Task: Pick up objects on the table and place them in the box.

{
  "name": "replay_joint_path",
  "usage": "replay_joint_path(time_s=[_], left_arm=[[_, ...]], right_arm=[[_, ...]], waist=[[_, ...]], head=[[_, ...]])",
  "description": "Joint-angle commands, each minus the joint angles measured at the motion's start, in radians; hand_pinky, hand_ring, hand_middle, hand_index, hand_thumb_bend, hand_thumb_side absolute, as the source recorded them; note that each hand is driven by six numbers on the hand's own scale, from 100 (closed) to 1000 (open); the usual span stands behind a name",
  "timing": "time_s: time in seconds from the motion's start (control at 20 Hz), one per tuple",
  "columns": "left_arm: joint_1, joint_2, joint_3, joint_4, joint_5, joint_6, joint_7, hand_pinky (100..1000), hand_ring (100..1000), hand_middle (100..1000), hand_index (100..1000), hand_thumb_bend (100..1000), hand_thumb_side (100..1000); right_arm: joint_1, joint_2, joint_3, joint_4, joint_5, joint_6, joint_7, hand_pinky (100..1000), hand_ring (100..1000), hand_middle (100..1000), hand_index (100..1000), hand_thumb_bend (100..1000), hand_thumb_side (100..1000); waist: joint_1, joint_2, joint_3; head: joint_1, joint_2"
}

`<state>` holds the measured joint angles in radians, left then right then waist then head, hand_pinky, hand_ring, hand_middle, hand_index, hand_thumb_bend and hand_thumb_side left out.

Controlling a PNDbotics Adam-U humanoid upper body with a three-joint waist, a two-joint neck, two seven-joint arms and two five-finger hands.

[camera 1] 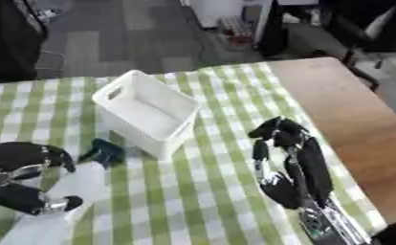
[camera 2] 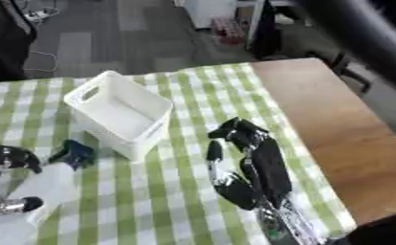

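A white box [camera 1: 178, 133] with handle slots stands empty on the green-checked cloth, turned at an angle. Just left of its near corner is a white spray bottle [camera 1: 77, 184] with a dark blue trigger head [camera 1: 106, 152], leaning with the head toward the box. My left hand [camera 1: 21, 162] at the lower left is shut on the bottle's body, fingers above and thumb below. My right hand [camera 1: 291, 165] is held partly closed above the cloth to the right of the box, fingers pointing away from me with the tips slightly bent, holding nothing.
Bare wooden tabletop [camera 1: 345, 107] runs along the right side beyond the cloth. The table's far edge lies just behind the box, with grey floor and dark furniture beyond it.
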<state>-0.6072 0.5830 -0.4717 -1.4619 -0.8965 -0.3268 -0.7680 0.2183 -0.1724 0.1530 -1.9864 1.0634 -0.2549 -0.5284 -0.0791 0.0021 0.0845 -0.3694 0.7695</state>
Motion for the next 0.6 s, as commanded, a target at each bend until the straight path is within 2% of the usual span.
replay_joint_path(time_s=[0.05, 0.55, 0.6], left_arm=[[-0.004, -0.005, -0.003, 0.042, -0.059, -0.072, -0.029, 738, 892, 857, 877, 380, 1000], [0.002, -0.015, -0.015, 0.085, -0.148, -0.12, 0.017, 766, 913, 867, 888, 411, 1000], [0.002, -0.016, -0.017, 0.088, -0.157, -0.124, 0.016, 766, 913, 867, 888, 360, 1000]], right_arm=[[-0.014, -0.027, -0.008, -0.014, -0.017, -0.011, 0.002, 315, 455, 534, 613, 100, 1000], [-0.022, -0.042, -0.021, -0.014, -0.038, -0.025, 0.007, 316, 456, 534, 614, 100, 1000], [-0.021, -0.042, -0.021, -0.014, -0.038, -0.025, 0.008, 316, 456, 534, 614, 100, 1000]], waist=[[0.006, -0.004, -0.006], [0.01, -0.005, -0.014], [0.01, -0.005, -0.013]], head=[[0.006, 0.0], [0.003, 0.001], [0.002, 0.001]])
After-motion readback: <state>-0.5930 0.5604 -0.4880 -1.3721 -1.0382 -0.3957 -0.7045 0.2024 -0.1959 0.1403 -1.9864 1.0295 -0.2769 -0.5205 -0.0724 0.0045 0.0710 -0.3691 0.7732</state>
